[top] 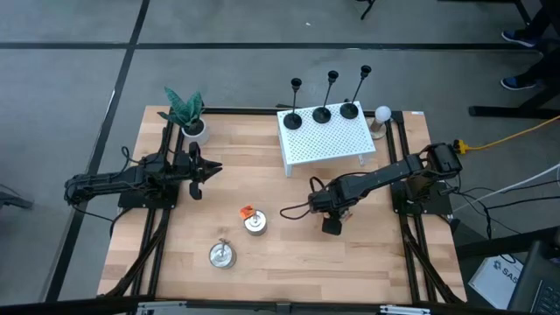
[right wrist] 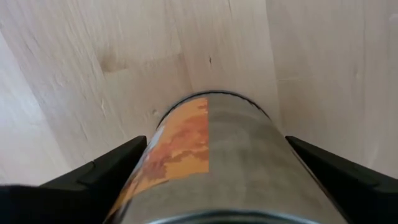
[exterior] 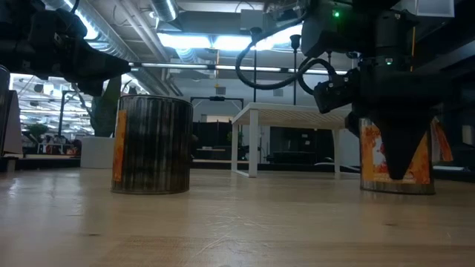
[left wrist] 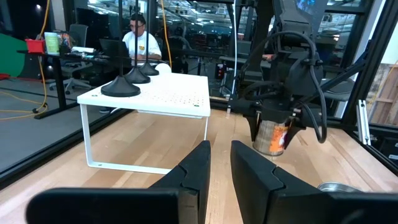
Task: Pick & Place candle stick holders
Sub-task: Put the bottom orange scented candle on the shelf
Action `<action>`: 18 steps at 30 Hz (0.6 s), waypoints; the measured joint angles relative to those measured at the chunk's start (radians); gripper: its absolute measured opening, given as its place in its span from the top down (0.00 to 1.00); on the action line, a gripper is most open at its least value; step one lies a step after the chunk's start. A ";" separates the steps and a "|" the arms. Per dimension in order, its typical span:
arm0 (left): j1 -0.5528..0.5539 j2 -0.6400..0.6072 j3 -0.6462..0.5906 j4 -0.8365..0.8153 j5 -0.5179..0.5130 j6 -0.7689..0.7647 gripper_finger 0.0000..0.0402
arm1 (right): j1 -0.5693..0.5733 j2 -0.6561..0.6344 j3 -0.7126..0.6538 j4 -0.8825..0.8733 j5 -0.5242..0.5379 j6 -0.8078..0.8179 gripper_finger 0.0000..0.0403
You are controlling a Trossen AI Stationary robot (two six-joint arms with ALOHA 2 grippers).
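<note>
The right end effector (top: 332, 226) straddles, fingers wide, an orange-labelled metal tin (right wrist: 211, 162) on the wooden bench (top: 289, 254), gripping its sides, while the three slim matte-black candle stick holders (top: 322, 114) are on the far white perforated stand (top: 328, 144).

Our right gripper (top: 332, 225) points straight down at the table's middle-right, fingers spread wide. Our left gripper (top: 210, 171) waits at the left, level above the table, its fingers nearly together.
</note>
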 joint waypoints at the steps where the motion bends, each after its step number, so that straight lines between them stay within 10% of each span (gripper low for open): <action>1: 0.000 0.000 0.000 0.000 0.000 0.000 0.85 | 0.000 0.000 0.000 -0.007 -0.005 0.002 0.13; 18: 0.000 0.000 0.000 0.000 0.000 0.000 0.85 | 0.002 0.002 0.217 -0.260 -0.008 -0.211 0.13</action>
